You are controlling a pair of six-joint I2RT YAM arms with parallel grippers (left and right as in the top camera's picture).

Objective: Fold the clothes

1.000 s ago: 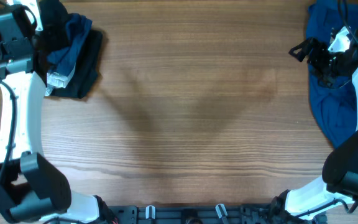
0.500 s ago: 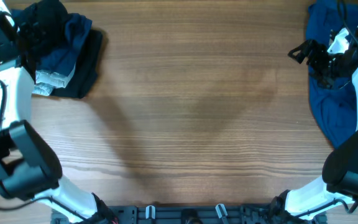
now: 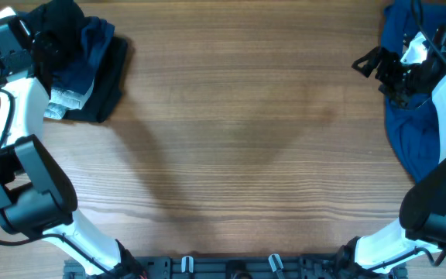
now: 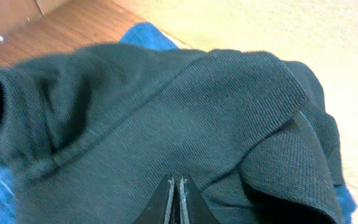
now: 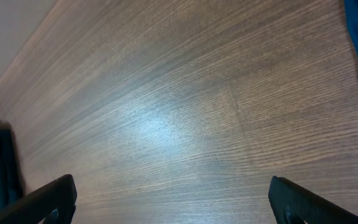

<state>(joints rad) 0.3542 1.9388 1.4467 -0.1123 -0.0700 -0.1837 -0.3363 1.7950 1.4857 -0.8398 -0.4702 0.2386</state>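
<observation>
While L gripper (image 4: 176, 186) sits pinched shut at the far-left pile, R gripper (image 3: 376, 71) hangs wide open & empty

The black shirt (image 4: 166, 112) lies bunched on a blue garment (image 3: 91, 39) at the table's (image 3: 238, 139) far-left corner; L jaws meet tip to tip right against its knit, can't tell if any fold is caught btwn them. Key relation: shirt is directly ahead of L gripper, a heap w/ no clear long axis, so L arm is much the nearer. Along the right edge the royal-blue garment (image 3: 413, 132) runs near-to-far under R arm; R jaws point inward over bare wood, cloth just beside them. Table centre is well apart from both piles, prob. the spreading spot
</observation>
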